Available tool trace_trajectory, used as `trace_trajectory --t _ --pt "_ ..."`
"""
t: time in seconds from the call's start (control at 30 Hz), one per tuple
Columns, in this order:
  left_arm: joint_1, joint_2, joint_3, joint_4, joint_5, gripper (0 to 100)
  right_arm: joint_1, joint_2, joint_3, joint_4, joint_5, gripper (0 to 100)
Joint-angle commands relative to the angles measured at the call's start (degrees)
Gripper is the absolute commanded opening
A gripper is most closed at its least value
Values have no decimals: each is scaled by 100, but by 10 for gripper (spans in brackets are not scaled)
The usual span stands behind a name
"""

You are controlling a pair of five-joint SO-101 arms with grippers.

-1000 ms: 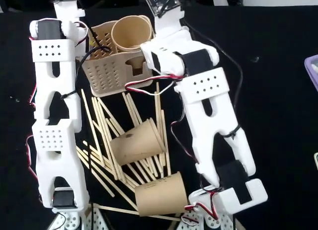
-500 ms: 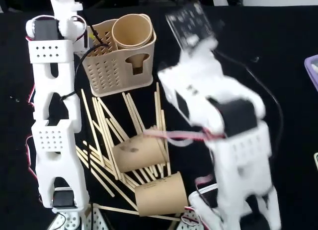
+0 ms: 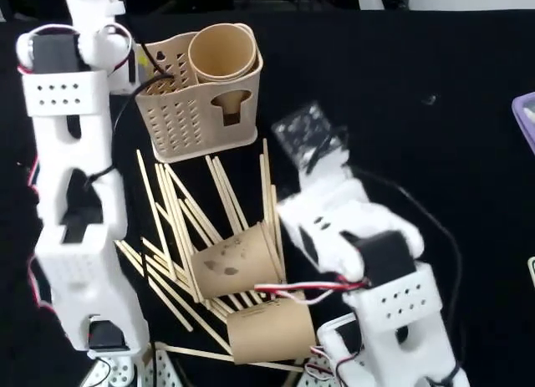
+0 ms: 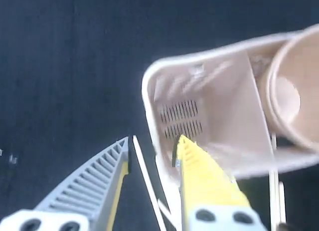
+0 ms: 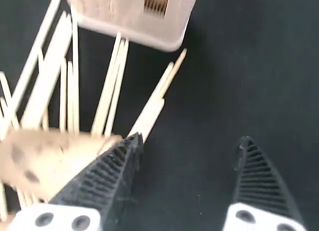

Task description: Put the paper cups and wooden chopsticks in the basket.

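Note:
A beige perforated basket [image 3: 194,111] stands at the back left with a paper cup [image 3: 221,51] upright in its right compartment. Two more paper cups lie on their sides, one [image 3: 234,266] on top of the wooden chopsticks [image 3: 175,220] and one [image 3: 272,328] nearer the front edge. Several chopsticks are scattered in front of the basket. My left gripper [image 4: 152,141] is open beside the basket's [image 4: 199,111] left wall, a thin pale stick [image 4: 143,173] showing between its fingers. My right gripper [image 5: 189,140] is open over bare cloth, right of the chopsticks [image 5: 112,91] and the tipped cup [image 5: 45,156].
The table is covered in black cloth [image 3: 435,153]. A purple object [image 3: 527,115] sits at the right edge. Both arm bases stand at the front edge, with red and white cables [image 3: 292,291] draped near the cups.
The right arm has swung back from over the basket toward the front, ending right of the chopsticks. The left arm has shifted a little to the left. The upper lying cup has shifted slightly.

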State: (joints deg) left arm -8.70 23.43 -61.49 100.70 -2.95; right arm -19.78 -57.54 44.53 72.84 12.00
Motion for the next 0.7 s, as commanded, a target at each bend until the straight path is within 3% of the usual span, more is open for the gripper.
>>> trace_trajectory --t 0.0,0.17,0.43,0.67 --pt "-66 -1662 1499 35 -35 163 -211 -593 787 -141 413 290" --pt "-75 -2989 3248 -132 -70 163 -1152 -1235 1727 -88 413 291" --pt "-884 -4202 5877 -1407 -79 163 -2303 -1640 1631 105 273 291" --pt "-971 -4905 7292 -2119 -44 163 -2356 -1156 1692 -35 35 291"
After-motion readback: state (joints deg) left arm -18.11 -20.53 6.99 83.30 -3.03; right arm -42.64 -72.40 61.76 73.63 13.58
